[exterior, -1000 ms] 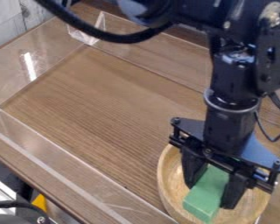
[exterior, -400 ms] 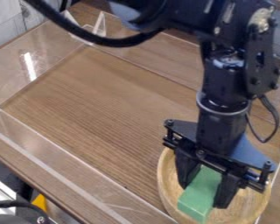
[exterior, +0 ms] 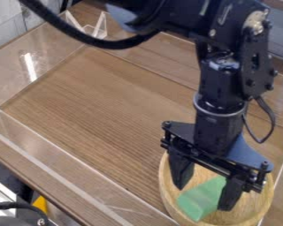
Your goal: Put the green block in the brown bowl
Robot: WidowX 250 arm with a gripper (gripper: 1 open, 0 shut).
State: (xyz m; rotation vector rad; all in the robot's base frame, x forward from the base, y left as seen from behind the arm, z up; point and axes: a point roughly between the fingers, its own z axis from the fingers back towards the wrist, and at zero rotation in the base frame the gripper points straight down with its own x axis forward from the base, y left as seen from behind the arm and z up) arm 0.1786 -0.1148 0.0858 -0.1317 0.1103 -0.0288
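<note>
The green block (exterior: pixel 207 196) lies tilted inside the brown bowl (exterior: pixel 166 189), a light-tan wooden bowl at the bottom right of the camera view. My black gripper (exterior: pixel 209 187) points straight down into the bowl, its two fingers standing on either side of the block. The jaws look spread wider than the block, so the gripper is open. The fingers (exterior: pixel 183 179) hide part of the block and the arm hides the bowl's far rim.
The bowl sits on a wood-grain tabletop (exterior: pixel 96 106) enclosed by low clear plastic walls (exterior: pixel 38 146). Black cables (exterior: pixel 91 31) hang at the top. A yellow and black part (exterior: pixel 38 208) shows at the bottom left, outside the wall.
The jaws have spread apart and let go of the green block, which now rests lower and more tilted in the bowl. The arm has stayed over the bowl.
</note>
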